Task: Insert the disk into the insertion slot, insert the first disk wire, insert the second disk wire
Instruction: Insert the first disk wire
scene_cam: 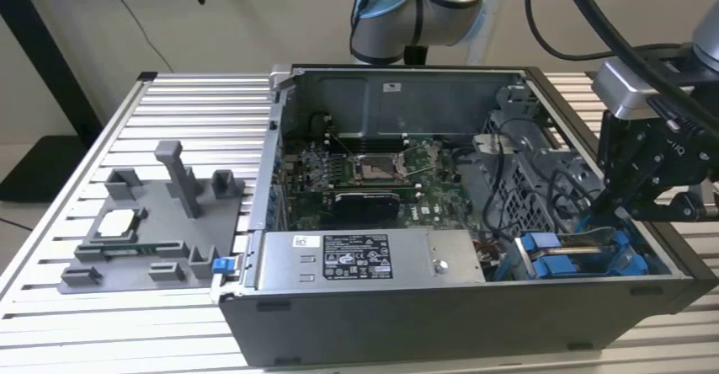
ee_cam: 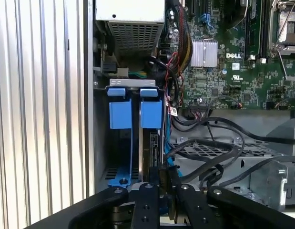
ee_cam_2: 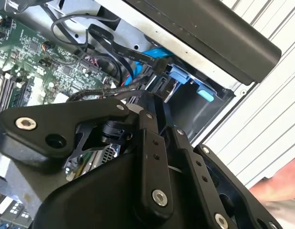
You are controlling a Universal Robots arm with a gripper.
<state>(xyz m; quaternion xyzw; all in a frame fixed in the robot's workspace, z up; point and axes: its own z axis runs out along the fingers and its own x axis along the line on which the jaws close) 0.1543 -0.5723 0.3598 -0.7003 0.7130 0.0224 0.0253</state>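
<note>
The exterior view takes in the whole open computer case; the second wrist view catches a person's hand beyond the case wall. In the first wrist view the disk stands edge-on in the insertion slot, with the gripper pinched narrow on a disk wire's plug beside it. Cables crowd one side and an open bay lies on the other.

The arm comes over from the exterior view's top and bends down on the exterior view's right. Its black gripper points steeply downward, linkage bars splayed outward in both wrist views.
</note>
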